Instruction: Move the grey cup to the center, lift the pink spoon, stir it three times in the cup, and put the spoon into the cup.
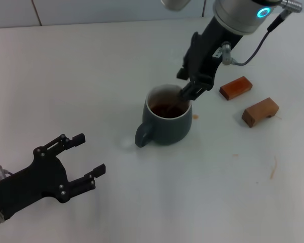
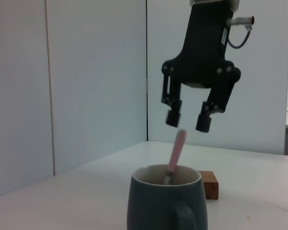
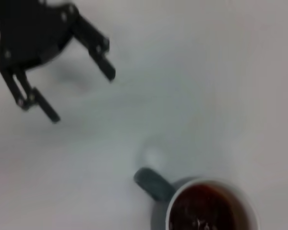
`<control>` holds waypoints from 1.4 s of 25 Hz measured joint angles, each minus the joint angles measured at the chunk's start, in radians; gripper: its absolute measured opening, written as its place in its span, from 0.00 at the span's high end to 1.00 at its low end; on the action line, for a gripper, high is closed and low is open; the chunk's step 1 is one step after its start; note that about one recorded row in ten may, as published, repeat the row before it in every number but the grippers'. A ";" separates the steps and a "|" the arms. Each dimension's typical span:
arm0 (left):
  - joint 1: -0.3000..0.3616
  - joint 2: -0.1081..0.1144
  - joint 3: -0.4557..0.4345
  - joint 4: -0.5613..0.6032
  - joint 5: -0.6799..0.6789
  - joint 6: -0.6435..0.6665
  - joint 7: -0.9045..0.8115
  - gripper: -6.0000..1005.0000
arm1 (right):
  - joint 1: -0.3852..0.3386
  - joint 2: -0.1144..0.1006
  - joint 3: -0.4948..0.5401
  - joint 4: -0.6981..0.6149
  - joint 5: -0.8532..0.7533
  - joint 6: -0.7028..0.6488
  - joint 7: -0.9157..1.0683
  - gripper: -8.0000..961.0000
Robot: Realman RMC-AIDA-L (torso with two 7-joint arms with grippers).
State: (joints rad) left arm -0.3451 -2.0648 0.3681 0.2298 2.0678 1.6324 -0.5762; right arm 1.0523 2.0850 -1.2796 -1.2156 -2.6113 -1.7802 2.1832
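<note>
Looking down from the head view, the stout dark blue-grey ceramic mug, the grey cup (image 1: 166,119), stands near the middle of the white table (image 1: 81,76) with its loop handle turned toward the robot's left and dark brown liquid inside. The right gripper (image 1: 191,85) hangs directly over the cup's far rim, its fingers hiding the spoon here. Two brown wooden blocks (image 1: 235,87) lie well apart from the cup on the robot's right. The left gripper (image 1: 83,158) rests low on the robot's left, jaws spread and holding nothing, clearly farther from the cup than the right one.

From the left wrist view the deciding relation shows: the slim pink spoon (image 2: 175,152) stands in the cup (image 2: 167,201), leaning against the rim, its long axis tilted upward so the pale pink handle tip points into the gap just below the right gripper (image 2: 187,120). Those jaws are spread and appear clear of the handle, so the spoon seems already released into the cup; the sensible next move is a straight lift away without brushing the handle.

The right wrist view shows the cup's (image 3: 201,208) brown liquid and handle, and the left gripper (image 3: 81,96) open beyond.
</note>
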 joint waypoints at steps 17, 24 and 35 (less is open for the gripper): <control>0.002 0.000 0.000 0.000 -0.001 -0.003 0.007 0.19 | -0.764 -0.006 0.113 0.079 1.205 0.374 -0.878 0.44; 0.002 0.000 -0.003 0.000 -0.002 -0.006 0.002 0.19 | -0.758 -0.010 0.242 0.542 1.257 0.308 -1.186 0.44; 0.005 -0.001 -0.003 -0.004 -0.005 -0.006 0.010 0.19 | -0.768 -0.032 0.315 0.864 1.260 0.317 -1.413 0.26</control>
State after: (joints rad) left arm -0.3405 -2.0661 0.3647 0.2254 2.0625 1.6259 -0.5665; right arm 0.2844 2.0534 -0.9644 -0.3518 -1.3509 -1.4634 0.7699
